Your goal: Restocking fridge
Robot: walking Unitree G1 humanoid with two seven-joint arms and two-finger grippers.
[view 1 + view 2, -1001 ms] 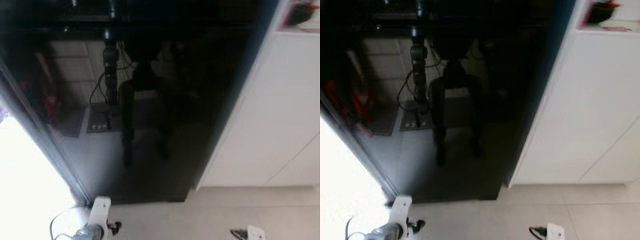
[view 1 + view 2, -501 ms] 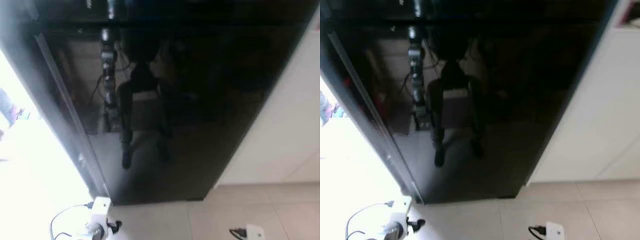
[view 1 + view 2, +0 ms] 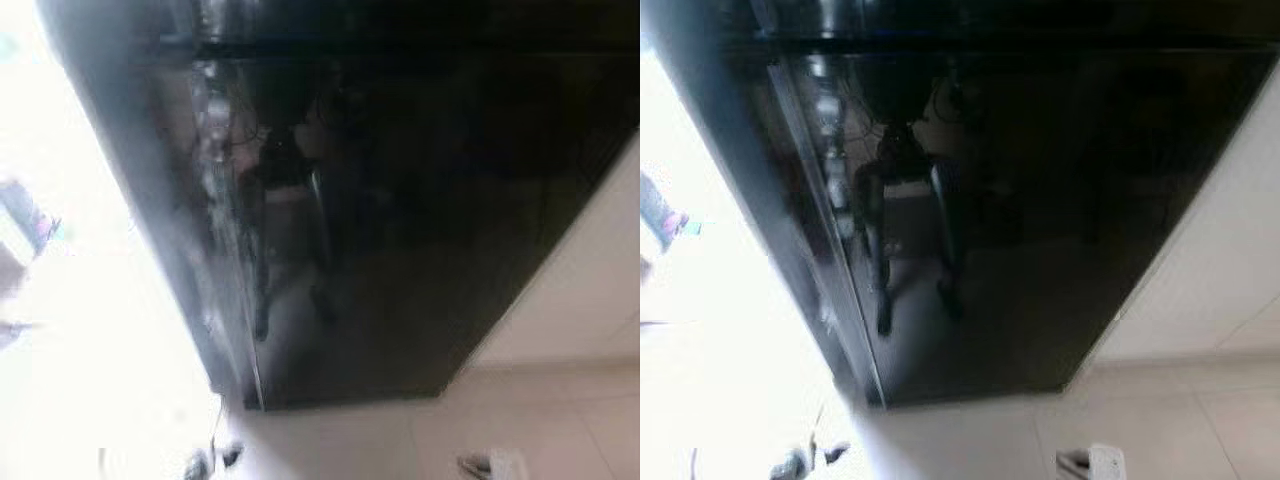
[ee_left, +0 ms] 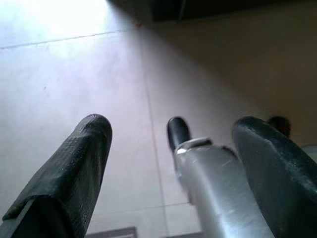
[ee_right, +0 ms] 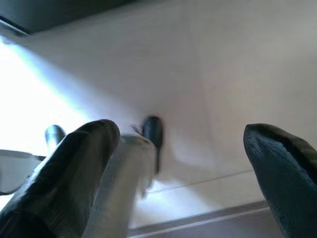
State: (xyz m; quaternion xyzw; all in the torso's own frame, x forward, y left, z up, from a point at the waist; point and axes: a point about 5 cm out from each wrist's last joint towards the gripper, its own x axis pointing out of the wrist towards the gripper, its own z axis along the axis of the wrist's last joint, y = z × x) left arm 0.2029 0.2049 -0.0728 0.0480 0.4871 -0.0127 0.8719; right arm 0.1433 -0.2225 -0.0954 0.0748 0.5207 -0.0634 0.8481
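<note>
A tall black glossy fridge is standing closed in front of the robot, its door taking up most of the head views and reaching down to the pale tiled floor. The shiny door is mirroring the robot's own dark legs and the room behind it, so the surface is reading as a murky reflection. Along the fridge's left edge, strong white light is washing out the floor and everything beside it; only a blurred coloured shape is showing there, too unclear to name. On the fridge's right side, a white cabinet is standing right against it and meeting the floor a little further back. The head views are blurred.

Both arms are hanging low over the floor tiles, well short of the fridge door. The left tool is hanging with its two black fingers spread apart and nothing between them; beyond it a silver leg with a dark foot is showing against the tiles. The right tool is likewise gaping wide and empty, its fingers framing the floor and another silver leg.
</note>
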